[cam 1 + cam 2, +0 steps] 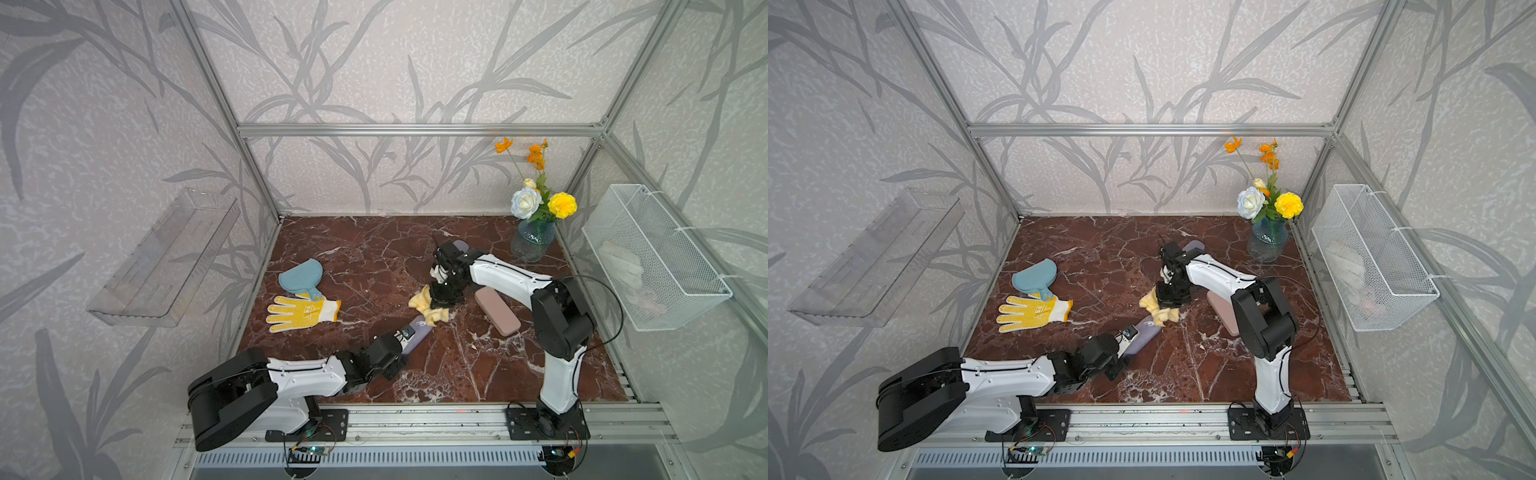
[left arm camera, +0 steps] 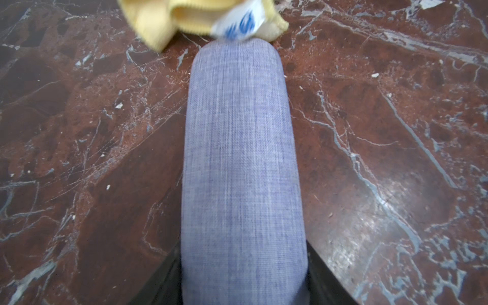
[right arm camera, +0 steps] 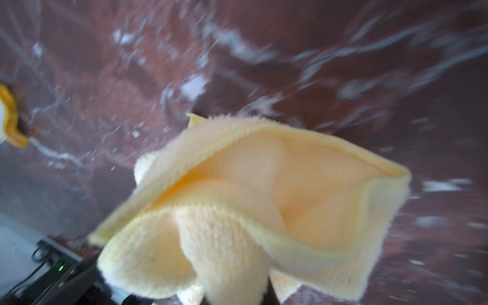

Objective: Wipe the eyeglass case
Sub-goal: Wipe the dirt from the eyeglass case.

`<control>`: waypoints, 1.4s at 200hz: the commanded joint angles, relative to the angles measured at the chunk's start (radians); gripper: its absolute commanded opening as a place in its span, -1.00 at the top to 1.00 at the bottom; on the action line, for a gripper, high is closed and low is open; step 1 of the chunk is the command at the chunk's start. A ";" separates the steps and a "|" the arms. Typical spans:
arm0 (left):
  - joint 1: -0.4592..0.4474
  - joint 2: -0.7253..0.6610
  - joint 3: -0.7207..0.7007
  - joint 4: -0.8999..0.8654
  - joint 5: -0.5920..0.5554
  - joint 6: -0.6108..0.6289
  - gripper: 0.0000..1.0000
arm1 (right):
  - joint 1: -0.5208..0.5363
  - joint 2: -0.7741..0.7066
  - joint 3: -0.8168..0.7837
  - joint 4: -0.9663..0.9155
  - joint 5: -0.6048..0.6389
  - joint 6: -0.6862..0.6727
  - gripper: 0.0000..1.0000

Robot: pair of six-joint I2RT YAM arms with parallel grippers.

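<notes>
Left gripper [image 1: 402, 337] was clamped on the 7 o'clock end of the blue-grey eyeglass case [image 1: 417, 332], front-centre on the marble table [image 1: 374, 257]. The case's long axis ran 7 to 1 o'clock. The yellow cloth [image 1: 428, 309], pinched in the closed right gripper [image 1: 441, 305], hung at the case's 1 o'clock tip. The cloth's tag [image 2: 237, 23] carried blue print, unreadable.

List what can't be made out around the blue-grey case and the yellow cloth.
- Left gripper fingers: hidden under its wrist in both top views; mostly cut off by the edge in the left wrist view.
- Right gripper jaws: covered by the yellow cloth in the right wrist view.
- Whether the cloth presses on the blue-grey case: blurred in the left wrist view.
- Wire basket contents: veiled by mesh in both top views.
</notes>
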 commanded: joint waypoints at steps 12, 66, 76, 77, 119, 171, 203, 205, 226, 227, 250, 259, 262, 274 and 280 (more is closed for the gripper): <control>-0.005 -0.010 0.021 0.022 -0.024 0.010 0.53 | 0.158 -0.063 0.062 -0.076 -0.051 -0.009 1.00; -0.008 -0.007 0.010 0.037 -0.032 -0.006 0.54 | 0.132 -0.034 -0.127 0.135 -0.235 0.110 1.00; -0.010 -0.007 0.005 0.045 -0.030 -0.005 0.54 | 0.078 -0.013 -0.112 0.060 -0.132 0.038 1.00; -0.010 -0.006 0.006 0.045 -0.030 -0.005 0.54 | 0.073 -0.012 -0.109 0.052 -0.117 0.030 1.00; -0.010 0.005 0.024 0.039 -0.034 0.014 0.54 | 0.071 -0.040 0.047 -0.126 0.331 -0.139 1.00; -0.014 0.018 0.022 0.048 -0.040 0.006 0.55 | 0.217 -0.030 0.032 0.059 -0.200 0.080 1.00; -0.017 0.027 0.021 0.048 -0.038 0.003 0.55 | 0.147 0.009 -0.080 0.190 -0.301 0.154 1.00; -0.018 0.027 0.020 0.049 -0.037 0.002 0.55 | 0.134 0.012 -0.089 0.197 -0.303 0.156 1.00; -0.024 0.038 0.018 0.051 -0.036 0.006 0.56 | 0.005 0.041 -0.111 0.174 -0.237 0.127 1.00; -0.024 0.038 0.019 0.050 -0.036 0.007 0.56 | 0.002 0.042 -0.106 0.164 -0.222 0.118 1.00; -0.026 0.032 0.024 0.041 -0.041 0.010 0.56 | 0.014 0.018 0.017 -0.030 0.140 -0.043 1.00; -0.026 0.027 0.024 0.039 -0.044 0.005 0.56 | 0.038 -0.001 0.058 -0.076 0.199 -0.079 1.00; -0.027 0.026 0.024 0.039 -0.044 0.003 0.56 | 0.047 -0.007 0.065 -0.086 0.202 -0.085 1.00; -0.027 0.025 0.025 0.043 -0.044 0.003 0.56 | 0.075 -0.039 0.082 -0.096 0.141 -0.094 1.00; -0.027 0.027 0.025 0.043 -0.043 0.003 0.56 | 0.090 -0.053 0.080 -0.093 0.078 -0.082 1.00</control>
